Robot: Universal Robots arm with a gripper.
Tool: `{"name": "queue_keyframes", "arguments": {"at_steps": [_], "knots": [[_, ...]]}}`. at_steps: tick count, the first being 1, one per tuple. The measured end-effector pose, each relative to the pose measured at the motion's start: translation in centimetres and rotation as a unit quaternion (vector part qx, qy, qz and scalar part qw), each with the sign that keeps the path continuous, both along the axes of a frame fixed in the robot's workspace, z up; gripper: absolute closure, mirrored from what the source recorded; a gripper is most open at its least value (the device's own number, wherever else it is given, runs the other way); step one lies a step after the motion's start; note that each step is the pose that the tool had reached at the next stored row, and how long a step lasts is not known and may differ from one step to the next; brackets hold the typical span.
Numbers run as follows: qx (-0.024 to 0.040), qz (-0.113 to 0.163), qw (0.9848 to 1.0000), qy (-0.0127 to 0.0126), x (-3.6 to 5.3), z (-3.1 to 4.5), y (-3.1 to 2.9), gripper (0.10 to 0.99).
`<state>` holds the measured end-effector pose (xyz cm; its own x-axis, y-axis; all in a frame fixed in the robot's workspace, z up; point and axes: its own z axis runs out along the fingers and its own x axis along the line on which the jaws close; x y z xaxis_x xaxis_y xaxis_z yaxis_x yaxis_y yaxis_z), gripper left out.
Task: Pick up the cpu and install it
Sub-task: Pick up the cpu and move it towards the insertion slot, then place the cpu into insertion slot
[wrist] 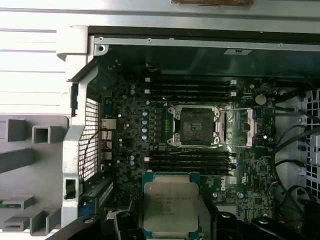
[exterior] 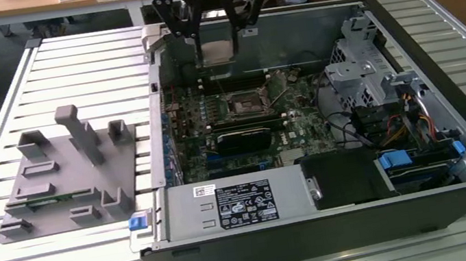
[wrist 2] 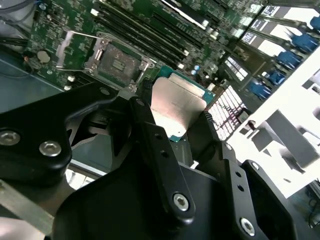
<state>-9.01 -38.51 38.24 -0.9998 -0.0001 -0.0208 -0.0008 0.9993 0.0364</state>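
The cpu [exterior: 218, 52], a small flat square chip with a silvery top, hangs in the air over the far edge of the open computer case [exterior: 459, 159]. My gripper [exterior: 217, 41] is shut on it, one black finger on each side. In both wrist views the cpu [wrist 2: 177, 102] [wrist: 171, 205] sits between the fingers [wrist 2: 150, 130], its metal top in plain sight. The open socket [exterior: 245, 104] [wrist: 195, 125] lies on the green motherboard below, its metal frame swung back, some way off from the chip.
A grey plastic fixture [exterior: 64, 176] with upright posts stands on the slatted table at the exterior view's left of the case. Inside the case are memory slots [wrist: 190, 90], a metal drive cage [exterior: 362, 69], cables and a power supply [exterior: 235, 203].
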Motion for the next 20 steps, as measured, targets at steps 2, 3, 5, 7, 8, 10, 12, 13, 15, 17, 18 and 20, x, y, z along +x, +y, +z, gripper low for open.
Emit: {"name": "queue_keyframes", "arguments": {"at_steps": [2, 3, 5, 7, 8, 10, 12, 13, 15, 17, 18, 20], "knots": [[0.0000, 0.000, 1.0000, 0.0000, 0.71, -0.04, 0.10, 0.553], [0.0000, 0.000, 1.0000, 0.0000, 1.07, -0.06, 0.14, 0.553], [0.0000, 0.000, 1.0000, 0.0000, 1.74, -0.10, 0.21, 0.553], [0.0001, 0.000, 1.0000, 0.0000, 2.36, -0.14, 0.25, 0.553], [0.0001, 0.000, 1.0000, 0.0000, 2.68, -0.16, 0.27, 0.553], [0.0001, 0.000, 1.0000, 0.0000, 3.30, -0.21, 0.32, 0.553], [0.0002, 0.000, 1.0000, 0.0000, 3.98, -0.25, 0.38, 0.553], [0.0002, 0.000, 1.0000, 0.0000, 4.33, -0.28, 0.40, 0.553], [0.0002, 0.000, 1.0000, 0.0000, 4.85, -0.31, 0.42, 0.553], [-0.0004, -0.001, 1.0000, -0.0001, 5.12, -0.32, 0.42, 0.553], [-0.0010, -0.003, 1.0000, 0.0000, 5.23, -0.32, 0.42, 0.553], [-0.0019, -0.005, 1.0000, 0.0000, 5.41, -0.31, 0.42, 0.553]]}}
